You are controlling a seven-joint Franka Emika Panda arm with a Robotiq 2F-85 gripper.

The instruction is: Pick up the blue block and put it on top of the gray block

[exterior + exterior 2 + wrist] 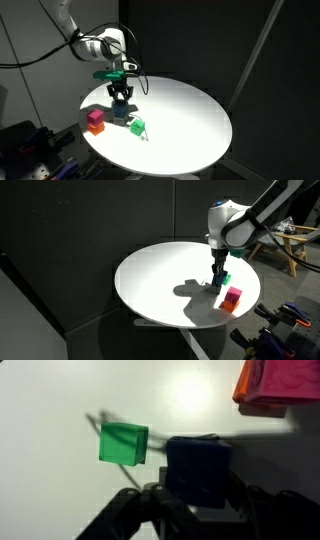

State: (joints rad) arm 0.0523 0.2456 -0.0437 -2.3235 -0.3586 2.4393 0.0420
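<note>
My gripper point(197, 495) is shut on the blue block point(197, 465), a dark-blue cube held between the two fingers in the wrist view. In an exterior view the gripper point(120, 100) hangs low over the table, just above a small grayish block point(120, 118) that looks like the gray block. The blue block hides most of it in the wrist view. I cannot tell whether the two blocks touch. The gripper also shows in an exterior view point(217, 276).
A green cube point(124, 444) lies just beside the blue block, and also shows in an exterior view point(138, 126). A magenta cube stacked on an orange one point(95, 120) stands close on the other side. All sit on a round white table point(190, 120) near its edge.
</note>
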